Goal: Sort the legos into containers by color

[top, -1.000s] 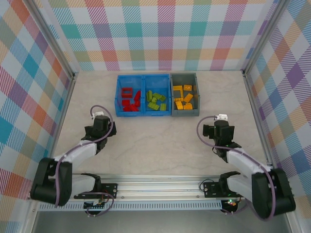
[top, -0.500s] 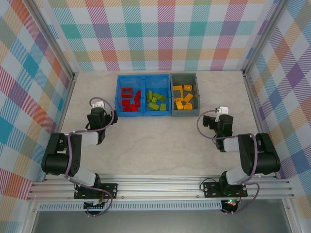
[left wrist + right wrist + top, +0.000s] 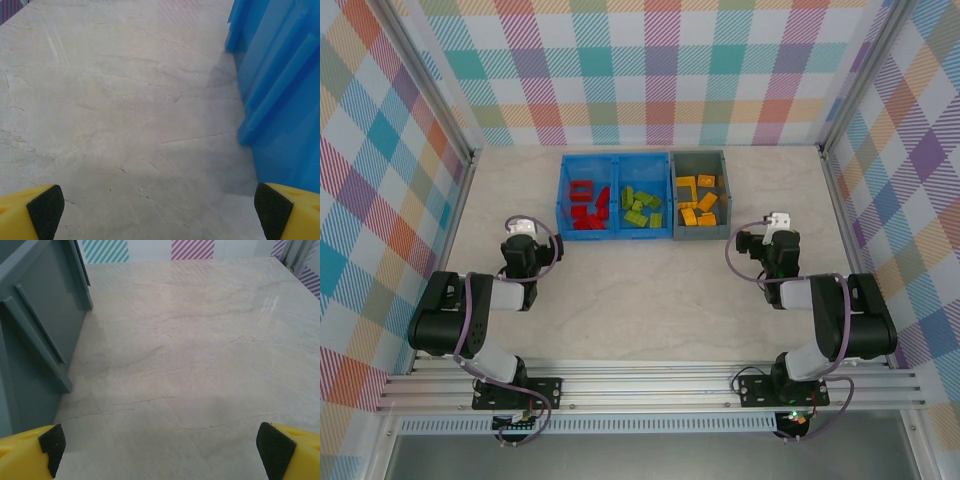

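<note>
In the top view the blue bin [image 3: 563,200] sits at upper centre of the frame on the pale marbled surface [image 3: 640,290], with the dark grey bin [image 3: 700,156] set right against its right side. The left end effector [image 3: 159,212] lies below and left of the blue bin. In the left wrist view that bin's ribbed wall rises along the right edge, just beside the right fingertip [image 3: 272,212]. The right end effector [image 3: 162,447] lies below and right of the grey bin, whose wall fills the left edge of the right wrist view. Both end effectors stand spread wide apart over bare surface, holding nothing.

The legos are small studded bricks. The red legos [image 3: 585,208], one an open square frame, lie in the blue bin's left compartment. The green legos [image 3: 640,207] lie in its right compartment, and the yellow-orange legos [image 3: 698,203] in the grey bin.
</note>
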Available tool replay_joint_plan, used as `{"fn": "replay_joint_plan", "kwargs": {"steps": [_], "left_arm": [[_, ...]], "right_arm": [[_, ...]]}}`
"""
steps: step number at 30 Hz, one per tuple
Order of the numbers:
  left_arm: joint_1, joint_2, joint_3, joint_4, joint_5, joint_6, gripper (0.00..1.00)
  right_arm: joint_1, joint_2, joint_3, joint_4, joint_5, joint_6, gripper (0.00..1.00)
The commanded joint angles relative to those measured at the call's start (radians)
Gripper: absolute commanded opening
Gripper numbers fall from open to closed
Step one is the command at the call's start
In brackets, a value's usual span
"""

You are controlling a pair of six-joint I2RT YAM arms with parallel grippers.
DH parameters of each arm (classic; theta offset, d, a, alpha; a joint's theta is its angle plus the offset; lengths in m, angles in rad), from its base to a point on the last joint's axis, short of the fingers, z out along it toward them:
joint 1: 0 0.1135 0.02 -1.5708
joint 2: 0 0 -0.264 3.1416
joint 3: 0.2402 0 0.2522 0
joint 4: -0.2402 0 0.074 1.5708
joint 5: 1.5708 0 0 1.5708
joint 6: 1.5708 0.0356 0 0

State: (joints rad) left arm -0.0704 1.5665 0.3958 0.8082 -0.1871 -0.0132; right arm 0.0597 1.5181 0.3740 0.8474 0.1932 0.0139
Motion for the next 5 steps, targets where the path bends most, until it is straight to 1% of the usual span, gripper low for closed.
{"fn": "replay_joint_plan", "kwargs": {"steps": [1, 5], "left_arm": [[0.0, -0.002, 0.008, 0.028, 0.0, 0.007, 1.0], [-0.003, -0.003, 0.01, 0.023, -0.003, 0.008, 1.0]], "right_arm": [[-0.004, 0.008, 0.017, 0.005, -0.024, 0.012, 1.0], [-0.006, 0.008, 0.017, 0.005, -0.024, 0.012, 1.0]]}}
